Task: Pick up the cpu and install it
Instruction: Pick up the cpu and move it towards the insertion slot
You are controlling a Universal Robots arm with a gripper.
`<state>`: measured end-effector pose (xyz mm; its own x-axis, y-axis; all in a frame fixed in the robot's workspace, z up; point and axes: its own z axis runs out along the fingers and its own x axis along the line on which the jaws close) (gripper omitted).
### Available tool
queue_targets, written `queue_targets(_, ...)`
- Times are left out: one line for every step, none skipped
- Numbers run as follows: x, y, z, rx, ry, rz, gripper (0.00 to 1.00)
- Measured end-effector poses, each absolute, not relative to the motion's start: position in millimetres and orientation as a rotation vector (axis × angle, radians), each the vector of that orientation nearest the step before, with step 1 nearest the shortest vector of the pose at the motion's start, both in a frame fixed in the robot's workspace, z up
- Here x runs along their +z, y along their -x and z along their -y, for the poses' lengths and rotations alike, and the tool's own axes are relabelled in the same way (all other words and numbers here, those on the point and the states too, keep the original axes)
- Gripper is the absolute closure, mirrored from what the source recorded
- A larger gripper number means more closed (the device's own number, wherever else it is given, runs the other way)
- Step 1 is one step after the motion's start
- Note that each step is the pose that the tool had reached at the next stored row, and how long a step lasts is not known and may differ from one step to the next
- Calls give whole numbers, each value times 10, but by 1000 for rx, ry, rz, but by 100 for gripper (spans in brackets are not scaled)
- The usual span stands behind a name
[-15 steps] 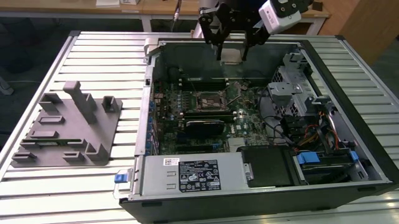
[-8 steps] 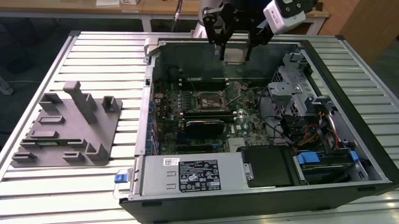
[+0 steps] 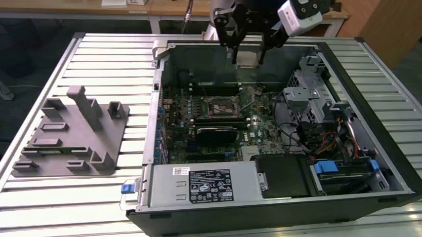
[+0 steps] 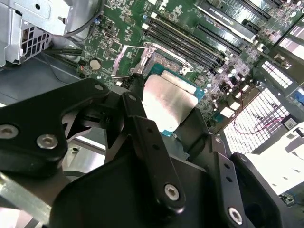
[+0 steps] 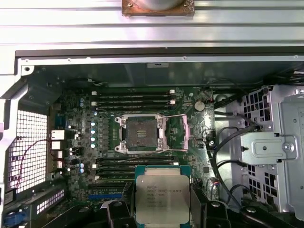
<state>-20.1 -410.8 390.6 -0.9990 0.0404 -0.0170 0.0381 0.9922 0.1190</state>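
The cpu (image 3: 248, 61), a flat square chip with a silvery top, hangs between my gripper's (image 3: 248, 59) black fingers, which are shut on its edges. It is over the inside of the open computer case (image 3: 155, 123), well above the motherboard. In the first wrist view the cpu (image 5: 161, 199) sits beside the open black-framed socket (image 5: 141, 134), whose metal retention frame (image 5: 183, 135) is swung aside. In the second wrist view the cpu (image 4: 168, 102) is clamped between the fingers (image 4: 137, 99), with the socket (image 4: 159, 61) beyond it.
A grey plastic fixture (image 3: 72, 133) lies on the slatted table at the exterior view's left. Inside the case are memory slots (image 5: 133, 99), a metal drive cage (image 3: 316, 94), bundled cables (image 3: 329, 143) and a power supply (image 3: 204, 185) at the near wall.
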Motion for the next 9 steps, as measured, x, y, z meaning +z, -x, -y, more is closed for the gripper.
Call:
queue_targets(3905, 203, 4108, 186, -61, -3116, 45)
queue_targets(3903, 206, 4108, 186, -61, -3116, 45)
queue_targets(3902, 208, 4108, 186, -61, -3116, 45)
queue_targets(3901, 210, 4108, 185, -61, -3116, 45)
queue_targets(3901, 213, 4109, 185, -61, -3116, 45)
queue_targets(3900, 215, 4108, 185, -61, -3116, 45)
queue_targets(3899, 219, 4108, 186, -61, -3116, 45)
queue_targets(3898, 222, 4108, 186, -61, -3116, 45)
queue_targets(3897, 225, 4108, 186, -61, -3116, 45)
